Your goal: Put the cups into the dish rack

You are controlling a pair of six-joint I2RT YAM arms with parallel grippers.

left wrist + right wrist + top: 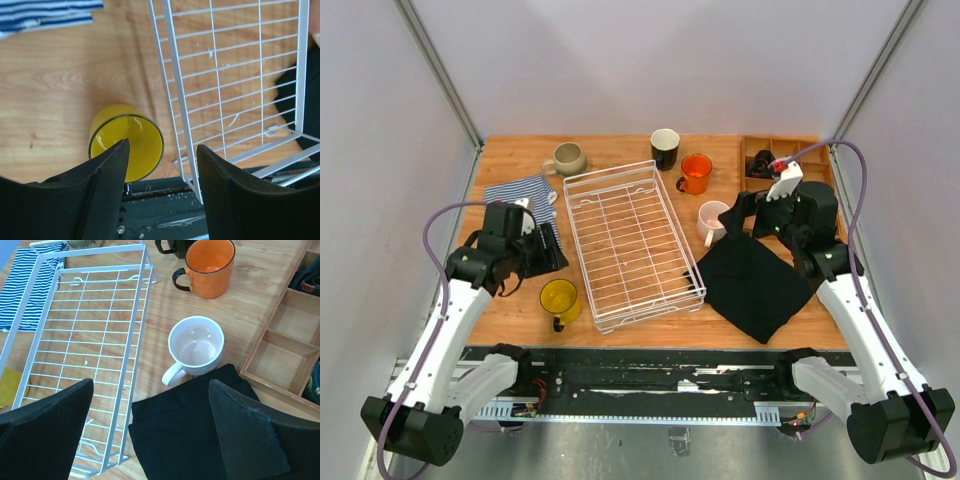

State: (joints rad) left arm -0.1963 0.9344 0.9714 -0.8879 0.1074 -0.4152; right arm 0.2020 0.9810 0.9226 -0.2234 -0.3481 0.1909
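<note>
Sitting beneath spread left hand (162,146): yellow cup (140,136)

**A wooden table boxed in by pale walls**

A rectangular light-brown wooden table (520,160) with visible grain fills the middle of the top view. Plain, pale grey-lilac panels close it in: a back wall (660,60), a left wall (370,150) and a right wall (925,110). A left silver metal post (440,70) and a right silver metal post (882,70) run up from the back corners. A black metal rail (660,358) lines the near edge, above a grey floor (670,458). The light is soft and even.
</note>
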